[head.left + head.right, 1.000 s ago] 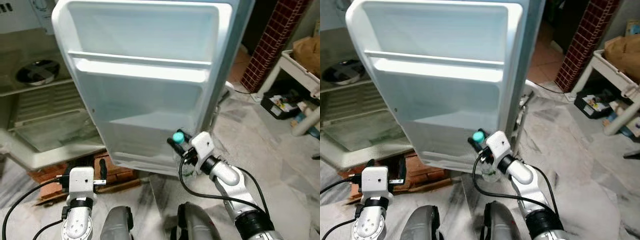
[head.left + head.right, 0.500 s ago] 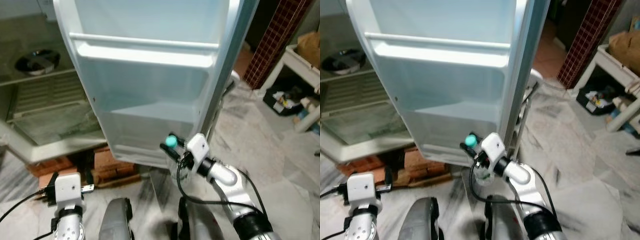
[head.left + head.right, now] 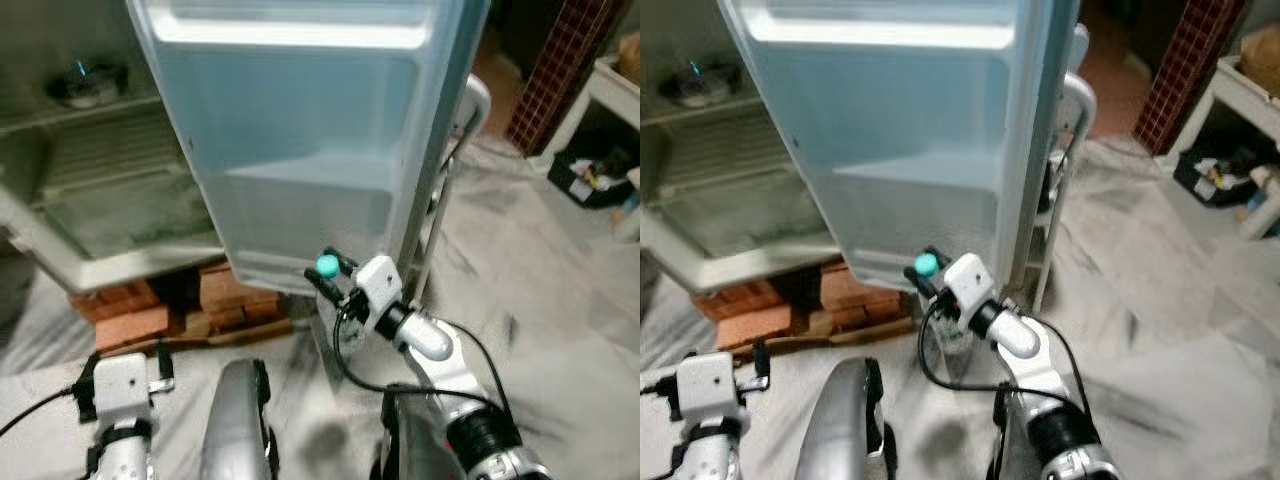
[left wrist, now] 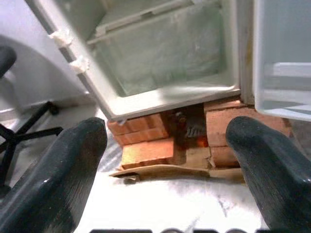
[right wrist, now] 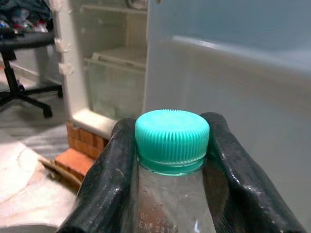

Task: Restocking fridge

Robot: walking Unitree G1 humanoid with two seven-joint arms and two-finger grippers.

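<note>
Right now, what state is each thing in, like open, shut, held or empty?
Fridge door: open, its lower shelf empty.
Bottle: capped in green, held upright.
Right tool: shut on the bottle's neck.
Left tool: open, holding nothing.
Fridge drawer: looks empty.

Right arm reaches forward, its right gripper [image 5: 170, 160] closed around something at the neck. Left gripper [image 4: 165, 160] hangs low, fingers spread apart.

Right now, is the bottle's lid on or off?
On. The teal cap sits on the bottle, held by the right gripper.
</note>
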